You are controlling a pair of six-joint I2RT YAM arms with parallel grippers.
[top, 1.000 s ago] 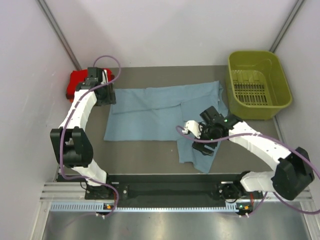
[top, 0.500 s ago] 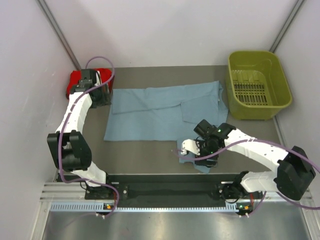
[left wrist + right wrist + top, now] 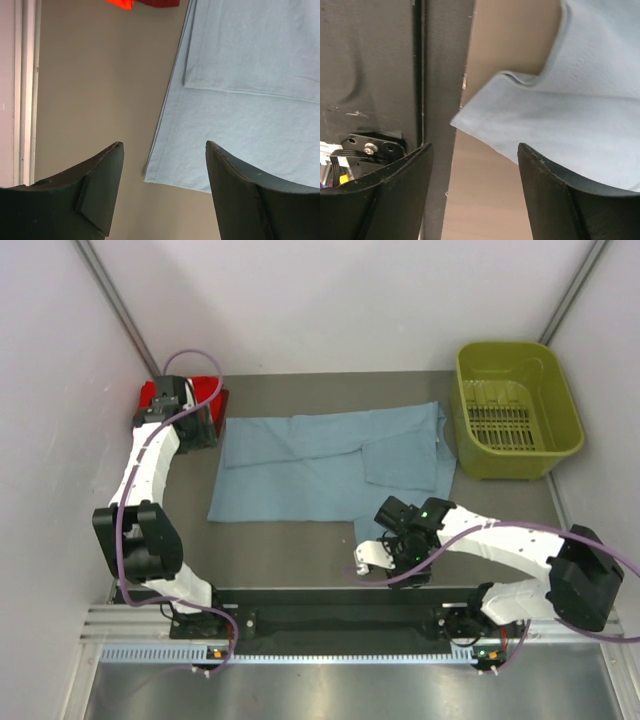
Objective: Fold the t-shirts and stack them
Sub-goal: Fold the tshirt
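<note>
A dusty grey-blue t-shirt (image 3: 310, 465) lies spread flat across the middle of the table. Its right part reaches down toward the near edge (image 3: 368, 532). Folded red t-shirts (image 3: 150, 397) sit at the back left, partly hidden by the left arm, and show as red and orange cloth (image 3: 142, 2) in the left wrist view. My left gripper (image 3: 205, 430) hangs open above the shirt's far left corner (image 3: 152, 175), apart from it. My right gripper (image 3: 405, 555) is open over the shirt's near corner (image 3: 465, 122), holding nothing.
An olive-green plastic basket (image 3: 505, 468) stands at the back right, just right of the shirt. A black rail (image 3: 340, 600) (image 3: 440, 75) runs along the near edge under the right gripper. White walls close in the left, back and right sides.
The right arm has swung toward the near edge, over the shirt's near corner, and its jaws have narrowed a little. The left arm has barely moved and is still by the red stack.
</note>
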